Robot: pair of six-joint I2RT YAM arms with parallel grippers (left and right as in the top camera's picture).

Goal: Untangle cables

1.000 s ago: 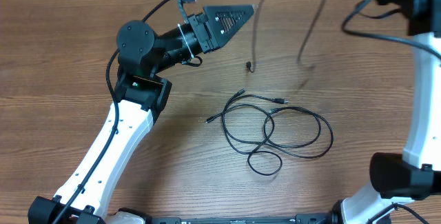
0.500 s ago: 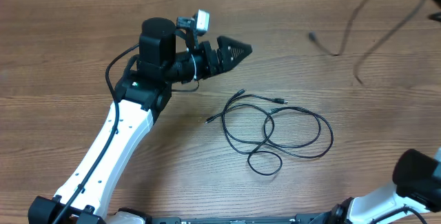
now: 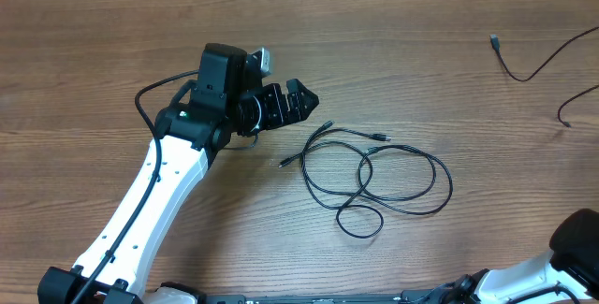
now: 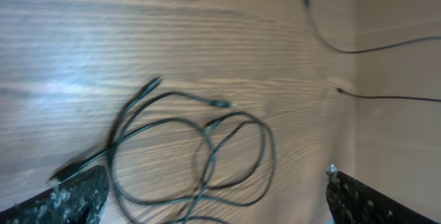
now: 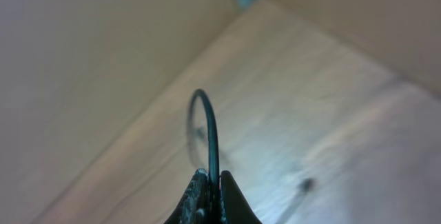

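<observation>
Cables (image 3: 365, 175) looped on table (image 3: 94, 42); left gripper (image 3: 301, 98) spread wide nearby; right gripper (image 5: 209, 200) pinching another cable (image 5: 213, 141) (thin black arc).

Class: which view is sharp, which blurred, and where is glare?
Overhead: sharp, evenly lit, the looped cables crisp on the table. Left wrist: smeared, with pale glare on the table at left. Right wrist: only the cable loop pinched in the right tool is fairly clear; the background is unfocused.

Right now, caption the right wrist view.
Shut right pincer pinches a thin black cable looping above the wooden table.
</observation>
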